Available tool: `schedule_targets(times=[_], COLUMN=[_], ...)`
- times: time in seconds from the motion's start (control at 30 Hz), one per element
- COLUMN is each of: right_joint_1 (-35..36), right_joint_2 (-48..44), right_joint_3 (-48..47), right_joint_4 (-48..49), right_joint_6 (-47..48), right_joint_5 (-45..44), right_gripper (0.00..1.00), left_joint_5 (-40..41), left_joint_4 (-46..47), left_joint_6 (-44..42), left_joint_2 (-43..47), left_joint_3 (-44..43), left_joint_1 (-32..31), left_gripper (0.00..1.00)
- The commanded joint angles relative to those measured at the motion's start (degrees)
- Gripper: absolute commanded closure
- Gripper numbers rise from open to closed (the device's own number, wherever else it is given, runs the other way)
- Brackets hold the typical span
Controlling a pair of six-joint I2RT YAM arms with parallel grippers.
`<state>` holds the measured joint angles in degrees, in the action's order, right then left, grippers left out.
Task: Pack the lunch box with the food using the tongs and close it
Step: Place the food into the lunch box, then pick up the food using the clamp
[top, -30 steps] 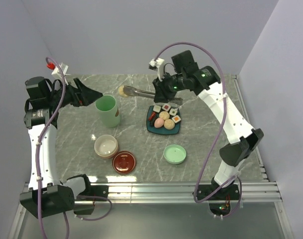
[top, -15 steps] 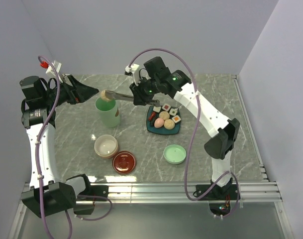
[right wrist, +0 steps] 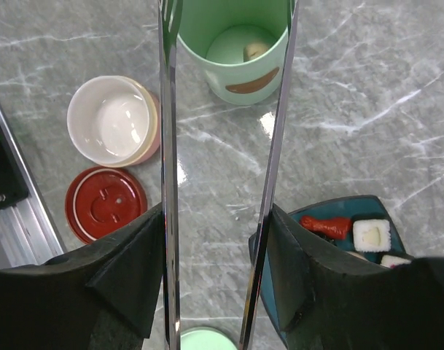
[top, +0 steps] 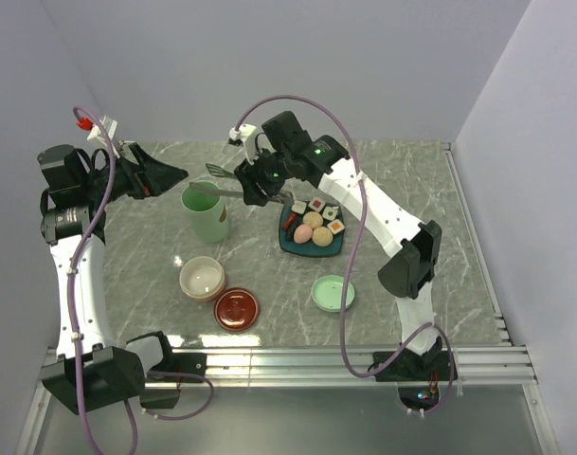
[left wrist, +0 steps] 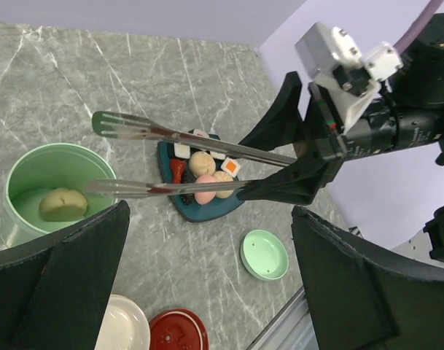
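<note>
Tongs (left wrist: 196, 138) are grasped partway along by the right fingers (right wrist: 134, 277), with both thin arms spread apart and the tips empty. Long axis runs from the right wrist out to the left, and the tips hang over the mouth of the mint pot (top: 208, 224). One beige ball (left wrist: 61, 204) lies on the pot floor, so we judge this piece packed. Remaining food (top: 318, 234) sits on the teal plate (top: 290, 245), just right of the pot, by the handle end of the tongs and not the tips. We judge the next pick needs the tips swung right and down onto the plate; the right arm is nearer it. Left fingers (left wrist: 54, 284) are released wide and empty, beside the pot on its left, away from the plate. Cream bowl (top: 202, 279), red lid (top: 236, 308) and mint lid (top: 333, 293) lie apart on the desk (top: 279, 275), nearer the bases.
</note>
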<state>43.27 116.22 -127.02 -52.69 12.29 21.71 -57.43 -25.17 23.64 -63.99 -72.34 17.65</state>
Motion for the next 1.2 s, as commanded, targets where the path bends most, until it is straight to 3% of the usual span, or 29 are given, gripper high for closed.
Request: schedule_targets(times=[0.0, 0.33, 0.5, 0.8, 1.17], right_joint_1=[-0.1, -10.6, -15.9, -21.6, -21.9], right_joint_2=[-5.7, -28.7, -35.5, -36.5, -31.0], right_joint_3=[-1.1, 29.7, 42.4, 51.9, 53.8], right_joint_4=[0.7, -0.9, -2.2, -1.6, 1.2], right_joint_6=[-0.7, 3.3, 6.7, 11.1, 11.2], right_joint_5=[-1.3, -2.0, -2.6, -3.5, -0.4], right_gripper=[0.39, 0.41, 0.42, 0.42, 0.42], left_joint_5=[-1.1, -1.1, -2.0, -2.3, -2.0], left_joint_4=[-0.7, -3.9, -3.4, -2.4, -3.2], left_joint_6=[-2.1, -7.1, -7.5, -6.9, -7.8], left_joint_2=[0.5, 1.6, 2.3, 2.6, 3.0], left_joint_3=[-1.0, -1.5, -0.2, 0.2, 0.4], left_joint_1=[0.3, 0.3, 0.3, 0.3, 0.3], left_gripper=[0.01, 0.01, 0.01, 0.01, 0.01])
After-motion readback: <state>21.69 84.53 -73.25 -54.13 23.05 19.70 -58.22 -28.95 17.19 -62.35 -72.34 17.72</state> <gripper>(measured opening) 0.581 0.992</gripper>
